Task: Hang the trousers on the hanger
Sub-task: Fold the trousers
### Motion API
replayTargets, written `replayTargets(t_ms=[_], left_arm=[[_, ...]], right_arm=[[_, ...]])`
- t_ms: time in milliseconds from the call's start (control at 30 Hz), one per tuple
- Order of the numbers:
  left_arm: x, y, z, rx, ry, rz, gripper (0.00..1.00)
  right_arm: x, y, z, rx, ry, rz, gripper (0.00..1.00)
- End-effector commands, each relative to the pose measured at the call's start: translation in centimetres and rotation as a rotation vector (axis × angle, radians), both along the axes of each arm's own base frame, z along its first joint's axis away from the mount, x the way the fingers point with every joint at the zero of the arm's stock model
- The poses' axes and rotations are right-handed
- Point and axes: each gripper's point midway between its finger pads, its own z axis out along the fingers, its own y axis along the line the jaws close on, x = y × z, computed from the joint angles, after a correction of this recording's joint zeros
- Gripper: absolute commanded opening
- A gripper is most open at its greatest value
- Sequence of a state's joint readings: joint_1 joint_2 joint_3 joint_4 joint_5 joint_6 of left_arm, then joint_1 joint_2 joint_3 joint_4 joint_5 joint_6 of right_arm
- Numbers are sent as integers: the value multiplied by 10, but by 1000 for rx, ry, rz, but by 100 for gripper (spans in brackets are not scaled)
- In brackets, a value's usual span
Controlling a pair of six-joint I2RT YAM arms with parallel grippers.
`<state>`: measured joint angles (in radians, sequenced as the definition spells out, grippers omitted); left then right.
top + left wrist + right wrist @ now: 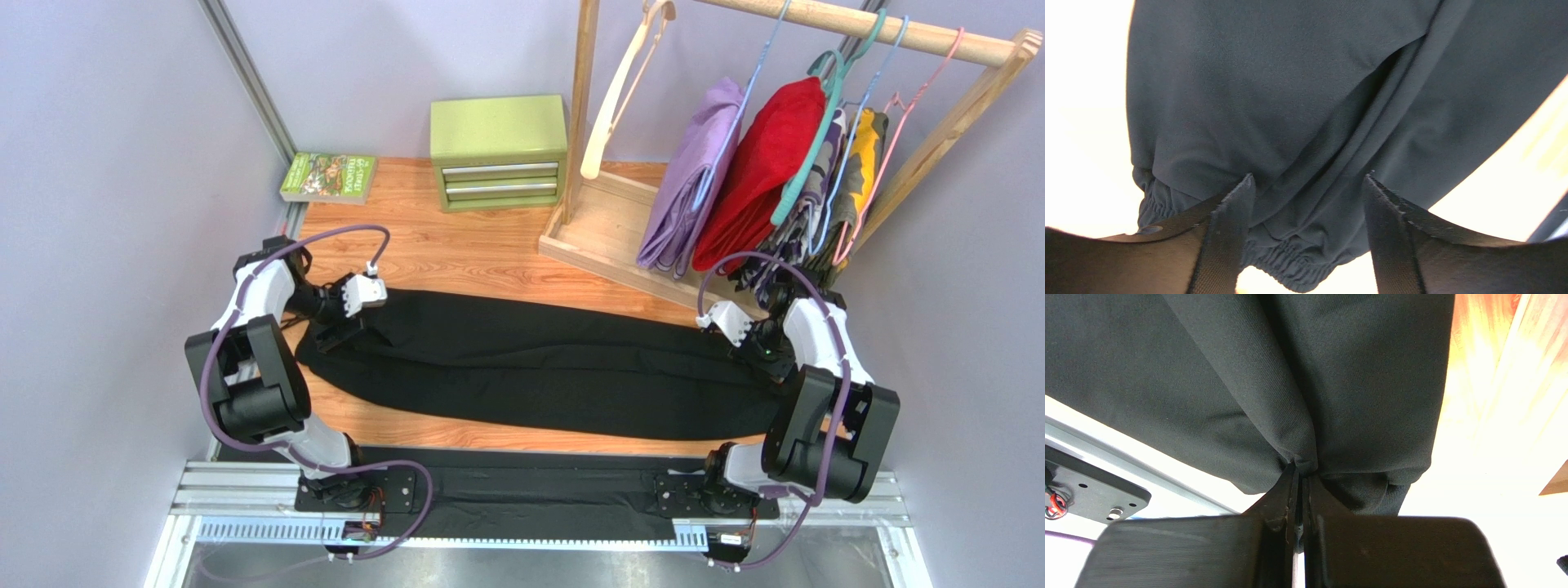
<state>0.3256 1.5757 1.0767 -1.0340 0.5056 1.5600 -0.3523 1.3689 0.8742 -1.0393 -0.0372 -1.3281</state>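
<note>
A wooden table (491, 251) seen from above, with grey walls around it. Long black trousers (540, 368) lie flat across the near half of the table. Their long axis runs left to right, dipping slightly toward the right, with one end at each robot arm. At the far right stands a wooden clothes rack (859, 31) holding a purple garment (693, 184), a red garment (761, 165) and darker clothes on thin coloured hangers. The pale beige wooden hanger (610, 116) hangs alone at the rack's left end, tilted, well apart from the trousers. A green two-drawer metal box (497, 147) sits at the back, left of the rack. A green-covered book (329, 178) lies to its left, and its cover print is too small to read. The left gripper (1309, 184) is at the trousers' left end, its fingers spread wide over a gathered elastic edge. The right gripper (1301, 471) is at the right end, its fingers pressed together and pinching a fold of the black cloth.
</note>
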Motion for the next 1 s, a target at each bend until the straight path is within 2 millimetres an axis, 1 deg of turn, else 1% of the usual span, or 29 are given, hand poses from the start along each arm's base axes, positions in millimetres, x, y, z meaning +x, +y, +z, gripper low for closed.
replayTargets(t_ms=[0, 33, 67, 100, 133, 167, 233, 267, 300, 367, 400, 467, 500, 533, 600, 633, 667, 700, 733, 767, 800, 833, 867, 900, 933, 967], left_arm=[[12, 4, -12, 53, -61, -59, 63], [18, 7, -11, 72, -102, -56, 57], [20, 7, -10, 75, -117, -44, 42], [25, 9, -8, 82, -146, -35, 34], [28, 9, -2, 87, -171, -31, 27], [30, 9, 1, 88, -187, -26, 15], [37, 9, 11, 81, -217, -1, 3], [40, 10, 16, 80, -228, 10, 0], [47, 10, 25, 72, -243, 39, 0], [53, 13, 35, 68, -253, 72, 0], [61, 15, 48, 66, -271, 101, 0], [65, 17, 63, 60, -291, 109, 0], [70, 18, 76, 53, -321, 119, 0], [71, 17, 88, 44, -344, 136, 0], [70, 17, 107, 27, -372, 144, 0], [67, 16, 118, 28, -393, 143, 0], [64, 16, 125, 30, -406, 137, 0], [58, 17, 130, 19, -406, 147, 0], [53, 17, 140, 21, -429, 152, 0], [47, 18, 142, 30, -438, 130, 0], [32, 16, 136, 18, -399, 124, 0], [23, 15, 139, 32, -416, 107, 0], [13, 15, 135, 38, -407, 98, 0], [-1, 18, 118, 48, -373, 77, 0], [-12, 18, 114, 59, -363, 67, 0], [-22, 19, 103, 64, -333, 56, 0]], right_arm=[[15, -5, 12, -9, -36, -32, 0], [15, -5, 14, -6, -34, -38, 0], [18, -6, 16, -6, -40, -38, 0], [20, -7, 18, -10, -47, -41, 0], [21, -7, 19, -9, -49, -41, 0], [23, -7, 20, -9, -54, -41, 0], [28, -8, 24, -8, -67, -46, 0], [30, -8, 26, -5, -73, -50, 0], [35, -9, 30, -6, -88, -54, 0], [42, -11, 37, -11, -111, -60, 0], [49, -15, 49, -21, -141, -62, 0], [54, -16, 62, -28, -168, -51, 0], [53, -16, 70, -26, -174, -47, 0], [58, -18, 88, -39, -220, -45, 0], [58, -17, 104, -36, -255, -32, 0], [50, -16, 113, -37, -258, -29, 0], [49, -15, 121, -35, -274, -22, 0], [44, -15, 124, -40, -278, -1, 0], [37, -16, 124, -41, -271, -1, 0], [25, -15, 121, -50, -267, 7, 0], [18, -14, 115, -56, -253, 19, 0], [12, -16, 110, -65, -243, 38, 0], [4, -16, 109, -81, -247, 46, 0], [-10, -12, 89, -62, -197, 55, 0], [-16, -14, 82, -70, -188, 71, 0], [-23, -15, 72, -77, -170, 79, 0]])
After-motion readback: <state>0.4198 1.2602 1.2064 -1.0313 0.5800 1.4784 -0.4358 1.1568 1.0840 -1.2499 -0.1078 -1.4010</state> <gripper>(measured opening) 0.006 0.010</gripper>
